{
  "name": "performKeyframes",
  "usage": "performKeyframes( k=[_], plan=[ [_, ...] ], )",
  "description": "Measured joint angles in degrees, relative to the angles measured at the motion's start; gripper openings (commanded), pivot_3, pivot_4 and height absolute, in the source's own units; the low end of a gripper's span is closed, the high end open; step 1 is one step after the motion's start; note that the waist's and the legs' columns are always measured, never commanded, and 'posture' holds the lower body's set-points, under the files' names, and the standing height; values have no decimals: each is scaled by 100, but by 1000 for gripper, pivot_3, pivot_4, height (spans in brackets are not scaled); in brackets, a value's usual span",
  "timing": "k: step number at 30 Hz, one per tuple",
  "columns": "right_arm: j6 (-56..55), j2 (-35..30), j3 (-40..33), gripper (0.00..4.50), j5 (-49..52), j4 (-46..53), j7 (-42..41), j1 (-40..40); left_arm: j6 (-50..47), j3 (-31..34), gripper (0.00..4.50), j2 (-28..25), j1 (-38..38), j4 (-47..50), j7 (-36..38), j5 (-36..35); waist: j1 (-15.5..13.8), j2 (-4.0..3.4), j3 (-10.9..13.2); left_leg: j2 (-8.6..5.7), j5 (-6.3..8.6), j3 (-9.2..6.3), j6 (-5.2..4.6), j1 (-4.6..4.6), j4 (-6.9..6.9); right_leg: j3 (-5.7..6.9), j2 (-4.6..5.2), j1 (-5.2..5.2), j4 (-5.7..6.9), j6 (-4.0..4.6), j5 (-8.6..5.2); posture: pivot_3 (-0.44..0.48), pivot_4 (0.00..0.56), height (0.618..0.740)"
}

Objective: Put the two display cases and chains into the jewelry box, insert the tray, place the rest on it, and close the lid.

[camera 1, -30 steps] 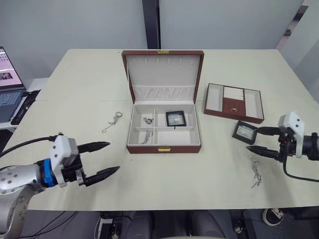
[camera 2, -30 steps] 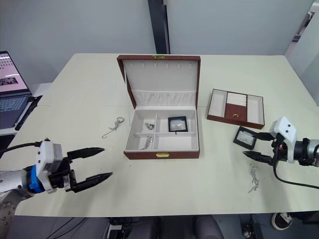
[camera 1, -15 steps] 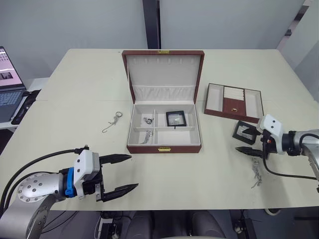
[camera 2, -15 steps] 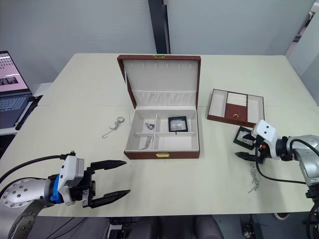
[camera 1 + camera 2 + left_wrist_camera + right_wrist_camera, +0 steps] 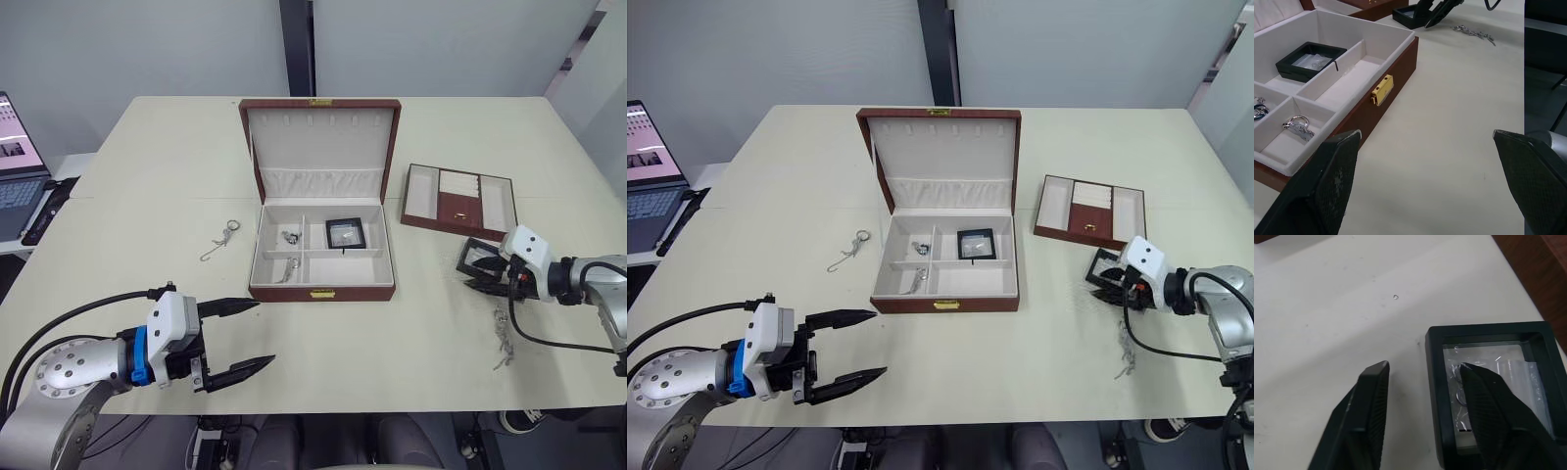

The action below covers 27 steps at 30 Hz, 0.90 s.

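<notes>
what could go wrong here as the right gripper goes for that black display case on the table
1. The right gripper is open, one finger over the clear window of the black square display case, the other outside its frame edge. Closing on just that edge could tip or slide the case.
2. The silver chain lies loose near that arm; a sweep might drag it.
3. The brown insert tray sits close behind the case, so a push could bump it.

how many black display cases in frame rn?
2. One display case sits in the jewelry box's back-right compartment; the other display case lies on the table by the tray, with the open right pincer straddling its edge.
</notes>
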State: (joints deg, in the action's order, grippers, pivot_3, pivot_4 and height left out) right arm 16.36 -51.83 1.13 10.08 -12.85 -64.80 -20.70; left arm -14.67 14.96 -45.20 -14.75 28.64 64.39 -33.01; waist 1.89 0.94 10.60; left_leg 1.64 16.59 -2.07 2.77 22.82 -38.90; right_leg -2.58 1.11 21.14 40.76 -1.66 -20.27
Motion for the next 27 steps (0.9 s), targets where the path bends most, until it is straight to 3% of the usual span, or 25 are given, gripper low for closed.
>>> performKeyframes(
  k=[6,7,27],
  plan=[
    [-85,28,1,105,-33,-46,36,-10,-1,-1,4500,0,100,-3,-7,-3,0,0,0,0,0,0,0,0,0,0,0,0,0,0,0,0,150,740],
    [-88,31,1,10,-34,-45,39,-12,-2,-1,4500,0,119,-2,-10,-9,1,0,0,0,0,1,0,-1,0,0,0,-1,0,0,0,0,150,740],
    [137,2,-12,10,30,155,-4,-19,-79,-120,4500,45,255,-20,-119,-45,1,0,0,0,0,0,0,0,-1,0,0,0,1,0,0,0,150,740]
  ],
)
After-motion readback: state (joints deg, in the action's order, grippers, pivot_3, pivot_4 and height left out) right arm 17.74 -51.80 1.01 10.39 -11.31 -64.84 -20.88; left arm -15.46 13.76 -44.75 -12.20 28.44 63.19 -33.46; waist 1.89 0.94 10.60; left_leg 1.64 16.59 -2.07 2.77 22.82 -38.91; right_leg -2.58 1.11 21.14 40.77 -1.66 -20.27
